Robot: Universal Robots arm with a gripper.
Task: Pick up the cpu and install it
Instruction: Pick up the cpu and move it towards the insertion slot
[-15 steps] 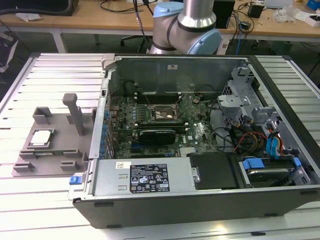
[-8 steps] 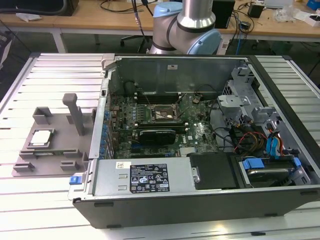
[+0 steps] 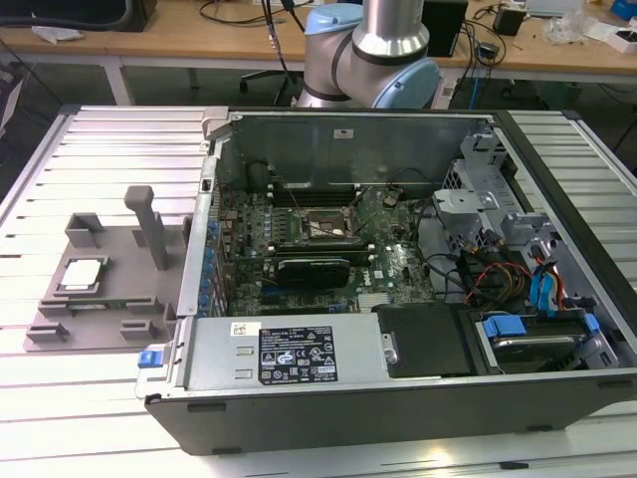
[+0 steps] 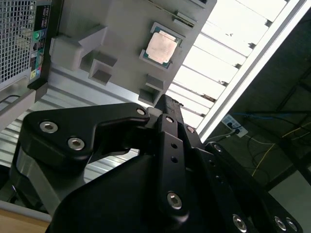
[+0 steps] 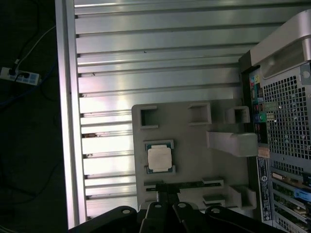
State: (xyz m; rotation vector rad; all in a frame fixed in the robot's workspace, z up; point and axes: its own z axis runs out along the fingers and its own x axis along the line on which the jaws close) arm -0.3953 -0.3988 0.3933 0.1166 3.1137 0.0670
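Though gripper (image 5: 163, 191) partly hidden, cpu (image 5: 159, 158) seemingly untouched

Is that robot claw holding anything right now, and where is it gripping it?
Nothing: the cpu lies flat on the grey tray, apart from the gripper.

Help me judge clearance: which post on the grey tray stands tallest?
The slim post on the side toward the computer case; the other posts on the grey tray are short, squat blocks.

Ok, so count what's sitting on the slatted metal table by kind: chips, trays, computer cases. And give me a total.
cpu: 1
grey tray: 1
open computer case: 1
Total: 3
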